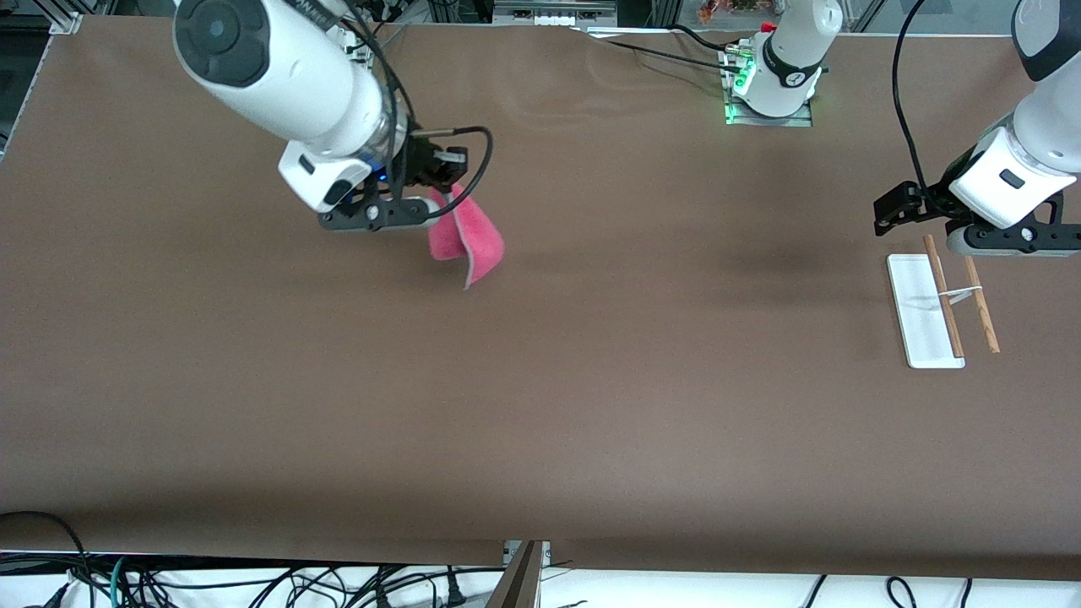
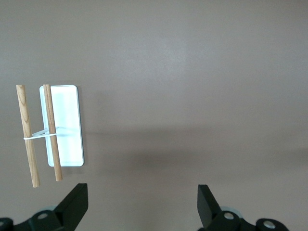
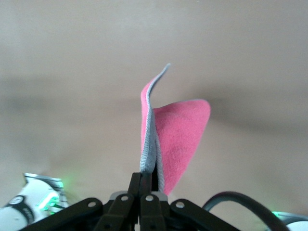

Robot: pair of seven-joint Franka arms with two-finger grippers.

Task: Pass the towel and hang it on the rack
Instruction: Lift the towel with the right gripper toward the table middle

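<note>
The towel (image 1: pixel 469 241) hangs pink face out from my right gripper (image 1: pixel 435 207), up in the air over the table toward the right arm's end. In the right wrist view the fingers (image 3: pixel 147 180) are shut on the towel's (image 3: pixel 178 134) pale grey edge. The rack (image 1: pixel 920 312) stands toward the left arm's end, with a white base and two brown rods (image 1: pixel 942 295). My left gripper (image 1: pixel 1009 245) hovers high over the rack's end nearer the robots. It is open and empty (image 2: pixel 142 202), with the rack (image 2: pixel 67 125) off to one side.
The brown table (image 1: pixel 591 380) stretches between the two arms. The left arm's base (image 1: pixel 773 84) stands at the table's edge nearest the robots. Cables (image 1: pixel 253 583) lie below the table edge nearest the front camera.
</note>
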